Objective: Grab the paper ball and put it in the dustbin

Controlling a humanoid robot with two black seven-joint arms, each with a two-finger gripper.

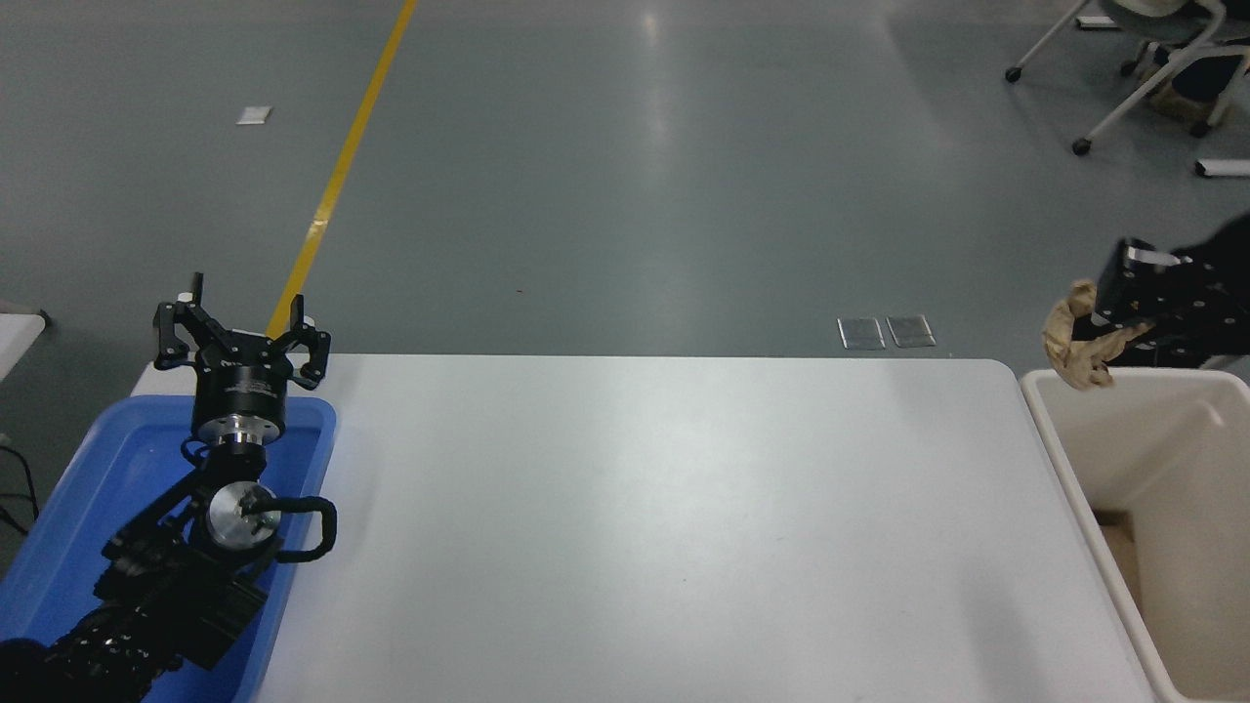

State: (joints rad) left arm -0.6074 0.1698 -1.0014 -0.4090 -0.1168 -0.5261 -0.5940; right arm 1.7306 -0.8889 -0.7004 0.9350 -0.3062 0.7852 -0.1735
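The tan-brown crumpled paper ball [1074, 342] hangs in my right gripper [1099, 332], which comes in from the right edge and is shut on it. The ball is in the air above the far left rim of the cream dustbin [1050, 430], which stands beside the white table's right end. My left gripper [239, 327] is parked at the lower left above the blue tray, its fingers spread open and empty.
A blue plastic tray [98, 488] lies at the table's left end under my left arm. The white table [664, 517] spans the middle. Office chairs [1162, 68] stand on the grey floor at the far right. A yellow floor line [342, 166] runs behind the table.
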